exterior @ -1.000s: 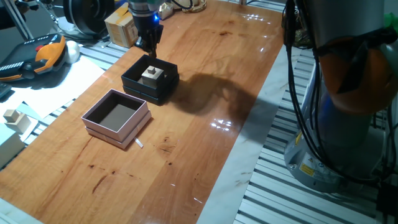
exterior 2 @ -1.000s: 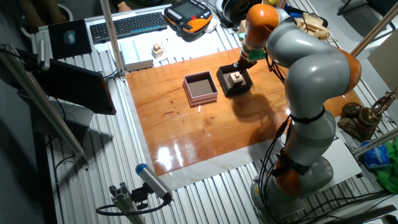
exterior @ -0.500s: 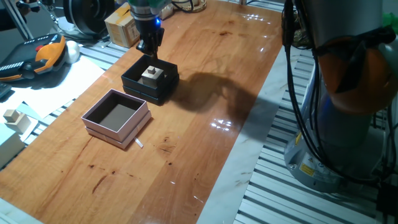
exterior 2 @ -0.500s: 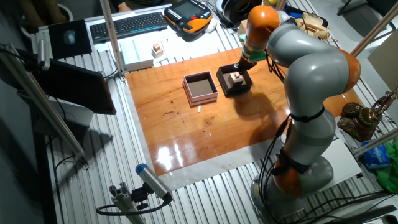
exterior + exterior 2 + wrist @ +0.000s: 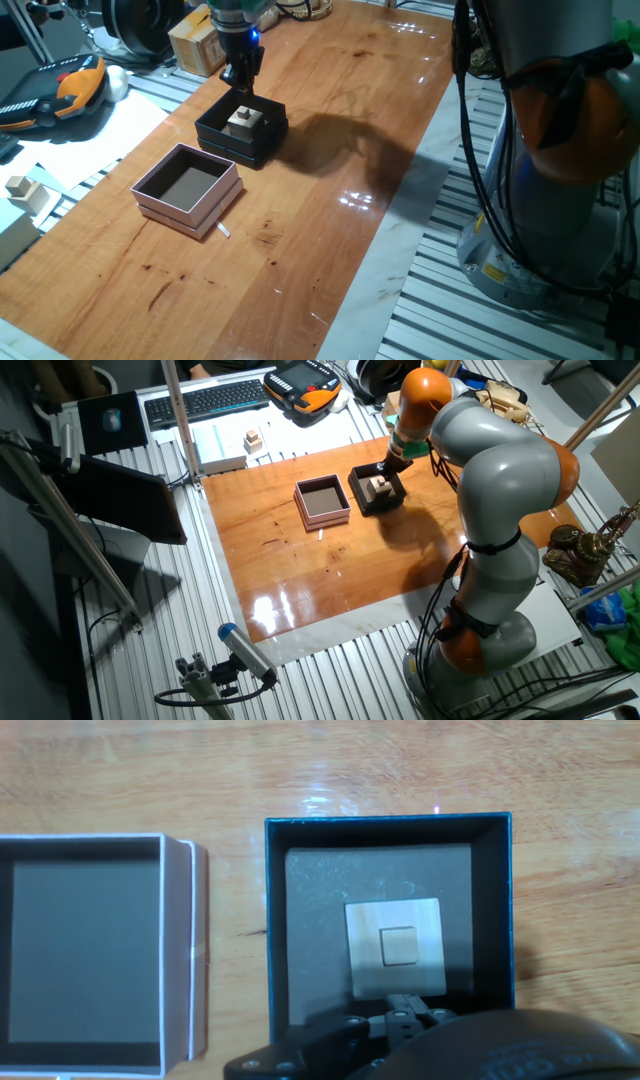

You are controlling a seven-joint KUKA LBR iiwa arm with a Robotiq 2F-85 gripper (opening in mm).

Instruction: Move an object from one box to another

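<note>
In one fixed view the gripper point(image 5: 241, 80) hangs just above the far rim of the black box point(image 5: 216, 131), where the wooden cube point(image 5: 241, 120) sits; the pink box point(image 5: 152, 201) lies nearby. The other fixed view shows the same cube point(image 5: 379, 485) inside. The hand view shows the cube point(image 5: 397, 946) on a pale square plate point(image 5: 366, 968); the fingers are shut, and nothing is held

The gripper point(image 5: 240, 78) hangs above the far edge of the black box point(image 5: 280, 920). Below it, inside that box, the cube point(image 5: 397, 946) sits on a flat block point(image 5: 360, 970). The pink box point(image 5: 185, 950) lies just beside the black one.
</note>
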